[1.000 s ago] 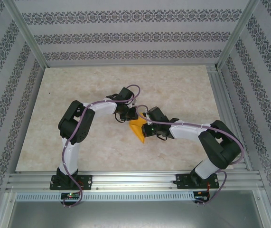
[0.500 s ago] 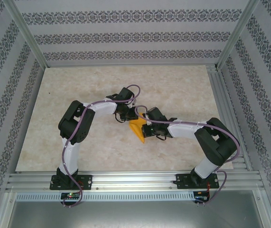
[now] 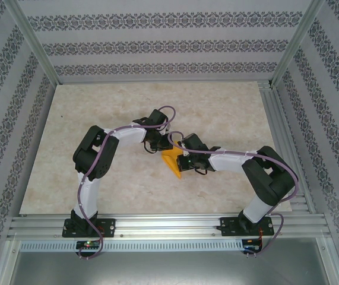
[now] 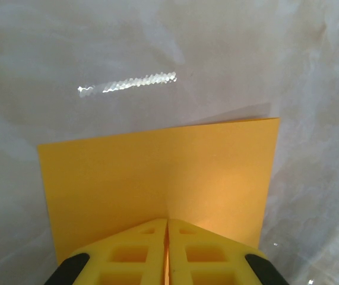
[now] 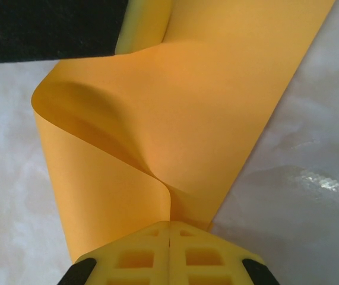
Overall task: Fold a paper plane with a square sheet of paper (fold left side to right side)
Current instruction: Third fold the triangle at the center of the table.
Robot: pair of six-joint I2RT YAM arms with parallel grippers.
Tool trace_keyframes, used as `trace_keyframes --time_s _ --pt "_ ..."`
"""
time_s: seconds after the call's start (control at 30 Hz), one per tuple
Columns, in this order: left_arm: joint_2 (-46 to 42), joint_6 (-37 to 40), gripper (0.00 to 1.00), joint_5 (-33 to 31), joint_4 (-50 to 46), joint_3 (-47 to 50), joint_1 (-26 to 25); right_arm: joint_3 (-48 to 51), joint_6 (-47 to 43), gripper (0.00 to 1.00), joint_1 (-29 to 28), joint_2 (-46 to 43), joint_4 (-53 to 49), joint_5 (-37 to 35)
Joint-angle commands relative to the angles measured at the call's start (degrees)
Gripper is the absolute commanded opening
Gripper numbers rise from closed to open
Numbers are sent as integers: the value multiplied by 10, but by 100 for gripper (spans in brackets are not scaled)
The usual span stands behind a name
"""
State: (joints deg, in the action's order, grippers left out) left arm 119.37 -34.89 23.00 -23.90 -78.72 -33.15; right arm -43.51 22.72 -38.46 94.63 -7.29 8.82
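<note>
The square sheet of paper (image 3: 174, 161) is orange-yellow and lies doubled over near the middle of the table, between my two wrists. My left gripper (image 4: 168, 221) is shut on the near edge of the paper (image 4: 157, 172), which spreads flat ahead of it. My right gripper (image 5: 170, 223) is shut on the paper (image 5: 175, 113) too; the sheet curls up in a loose bend ahead of its yellow fingers. From above, the left gripper (image 3: 161, 146) and the right gripper (image 3: 183, 160) sit at opposite sides of the sheet. No pointed plane shape is visible.
The marbled table (image 3: 98, 113) is ringed by an aluminium frame, with a rail (image 3: 169, 225) along the near edge and patterned walls behind. A dark part of the other arm (image 5: 50, 29) shows beyond the paper in the right wrist view.
The right arm's elbow has shifted slightly left and inward. The paper and both grippers stay almost where they were.
</note>
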Motion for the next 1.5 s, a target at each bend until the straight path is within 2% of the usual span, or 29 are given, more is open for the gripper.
trace_keyframes --time_s 0.0,0.5,1.0,1.2,1.47 --pt "28 9 11 -14 -19 6 -15 0 8 0 5 1 -10 -16" --pt "31 8 11 -14 -19 6 -15 8 10 0 5 -21 -13 -24" --pt "14 12 12 -13 -27 0 -16 3 9 0 5 13 -30 -21" --pt "-10 19 18 -12 -46 -16 -14 6 10 0 3 27 -36 -11" --pt "-84 36 35 -28 -88 -28 14 2 11 0 1 36 -43 -13"
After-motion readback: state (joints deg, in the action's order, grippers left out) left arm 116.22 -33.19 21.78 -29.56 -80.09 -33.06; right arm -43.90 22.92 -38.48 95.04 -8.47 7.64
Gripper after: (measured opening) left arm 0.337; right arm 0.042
